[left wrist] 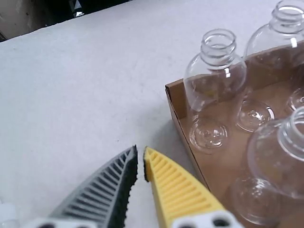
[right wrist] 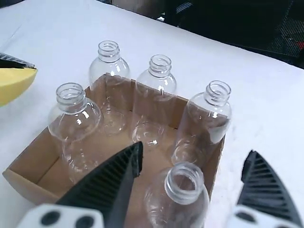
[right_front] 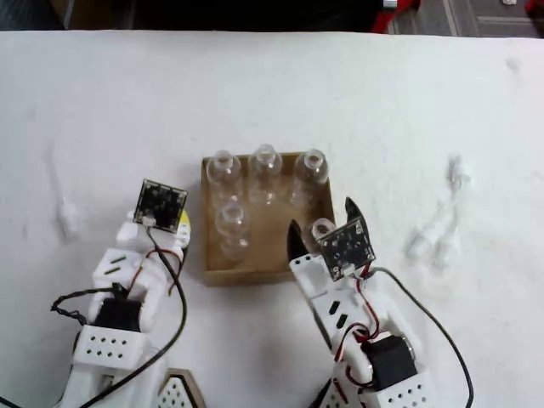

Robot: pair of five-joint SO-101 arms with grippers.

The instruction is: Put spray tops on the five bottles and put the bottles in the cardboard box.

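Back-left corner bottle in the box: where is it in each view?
High: corner bottle, cardboard box's far-left corner.
Left wrist: corner bottle, inside the cardboard box's visible corner.
Right wrist: corner bottle, far corner, farthest from the camera.
Shared landmark: cardboard box.

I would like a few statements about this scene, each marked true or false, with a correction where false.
1. All the bottles have bare necks. True.
2. The left claw is wide open. False: it is shut, beside the cardboard box.
3. The right claw is open, with one bottle between its fingers. True.
4. The spray tops lie inside the box. False: they lie on the table, outside it.
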